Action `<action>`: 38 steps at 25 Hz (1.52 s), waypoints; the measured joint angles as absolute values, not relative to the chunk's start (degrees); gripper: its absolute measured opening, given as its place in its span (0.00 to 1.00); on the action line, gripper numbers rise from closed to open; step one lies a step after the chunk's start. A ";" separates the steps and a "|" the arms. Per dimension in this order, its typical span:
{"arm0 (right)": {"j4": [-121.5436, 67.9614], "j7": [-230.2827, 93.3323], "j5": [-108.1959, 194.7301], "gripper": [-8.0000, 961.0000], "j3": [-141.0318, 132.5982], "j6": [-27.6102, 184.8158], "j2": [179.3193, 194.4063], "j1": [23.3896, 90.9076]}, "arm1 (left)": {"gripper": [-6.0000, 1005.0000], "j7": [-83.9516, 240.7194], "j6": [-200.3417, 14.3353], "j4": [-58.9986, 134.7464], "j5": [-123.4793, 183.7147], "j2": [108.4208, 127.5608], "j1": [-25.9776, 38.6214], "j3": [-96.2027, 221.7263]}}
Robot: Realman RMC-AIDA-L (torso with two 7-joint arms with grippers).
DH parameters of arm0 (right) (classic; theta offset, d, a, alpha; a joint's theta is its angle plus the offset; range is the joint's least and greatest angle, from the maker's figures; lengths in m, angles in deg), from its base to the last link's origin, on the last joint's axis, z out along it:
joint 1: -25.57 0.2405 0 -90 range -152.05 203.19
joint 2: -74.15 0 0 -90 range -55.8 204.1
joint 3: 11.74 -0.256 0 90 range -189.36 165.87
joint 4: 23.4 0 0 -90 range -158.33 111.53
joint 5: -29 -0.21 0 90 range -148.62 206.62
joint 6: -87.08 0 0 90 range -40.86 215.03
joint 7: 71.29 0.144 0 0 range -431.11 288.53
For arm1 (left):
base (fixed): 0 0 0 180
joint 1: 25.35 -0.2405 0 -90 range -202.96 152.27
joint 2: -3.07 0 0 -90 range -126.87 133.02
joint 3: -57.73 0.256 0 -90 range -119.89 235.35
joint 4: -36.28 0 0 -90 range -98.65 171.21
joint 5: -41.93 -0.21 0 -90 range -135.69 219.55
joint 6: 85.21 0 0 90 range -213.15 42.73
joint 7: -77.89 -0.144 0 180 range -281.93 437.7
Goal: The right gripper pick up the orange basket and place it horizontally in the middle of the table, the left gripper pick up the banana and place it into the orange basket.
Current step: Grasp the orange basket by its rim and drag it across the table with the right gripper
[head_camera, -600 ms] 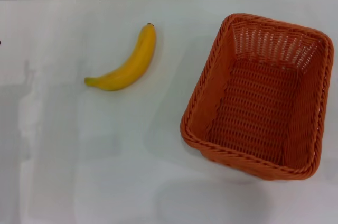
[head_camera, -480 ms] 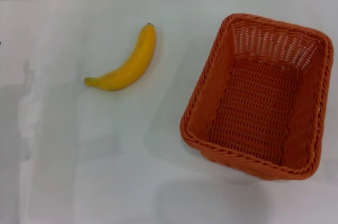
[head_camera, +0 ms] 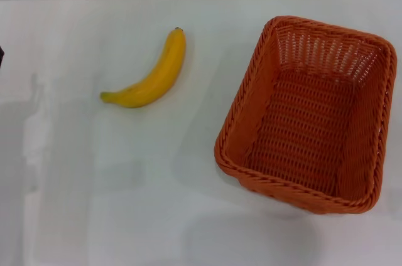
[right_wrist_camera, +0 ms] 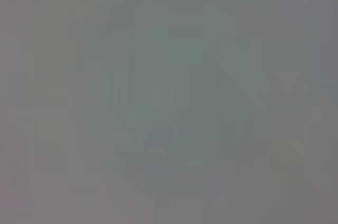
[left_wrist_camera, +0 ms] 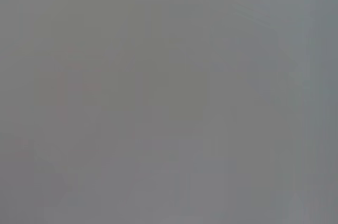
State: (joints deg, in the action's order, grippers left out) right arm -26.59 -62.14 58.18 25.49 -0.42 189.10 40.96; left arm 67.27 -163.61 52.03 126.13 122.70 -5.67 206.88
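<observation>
There is one banana [head_camera: 151, 76] and one orange basket [head_camera: 251, 106], both on one white table [head_camera: 125, 203]. In total this makes two loose objects. No second fruit or second basket is counted here.

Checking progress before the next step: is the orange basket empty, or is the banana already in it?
Empty. The orange basket shows only its bare woven floor, and the banana lies on the table to its left, apart from it.
</observation>
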 joint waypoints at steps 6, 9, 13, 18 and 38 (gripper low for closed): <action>-26.52 -62.15 58.17 0.91 25.53 -0.65 189.10 40.89 | 0.86 67.25 -163.61 52.04 125.88 122.69 -5.59 206.88; -26.51 -62.15 58.17 0.91 25.57 -0.73 189.09 40.87 | 0.86 67.25 -163.61 52.03 125.81 122.67 -5.57 206.88; -26.51 -62.15 58.17 0.91 25.67 -0.61 189.09 40.87 | 0.86 67.25 -163.62 51.99 125.78 122.62 -5.63 206.88; -27.02 -60.16 58.40 0.91 26.10 -0.07 189.04 41.50 | 0.86 67.25 -163.62 51.93 125.77 122.60 -5.57 206.88; -47.33 32.62 111.06 0.91 35.86 7.72 168.62 56.17 | 0.86 67.30 -162.99 52.97 123.36 122.63 -4.55 207.06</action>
State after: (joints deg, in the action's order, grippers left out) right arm -47.33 32.62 111.06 35.86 7.72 168.62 56.17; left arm 67.30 -162.99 52.97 123.36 122.63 -4.55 207.06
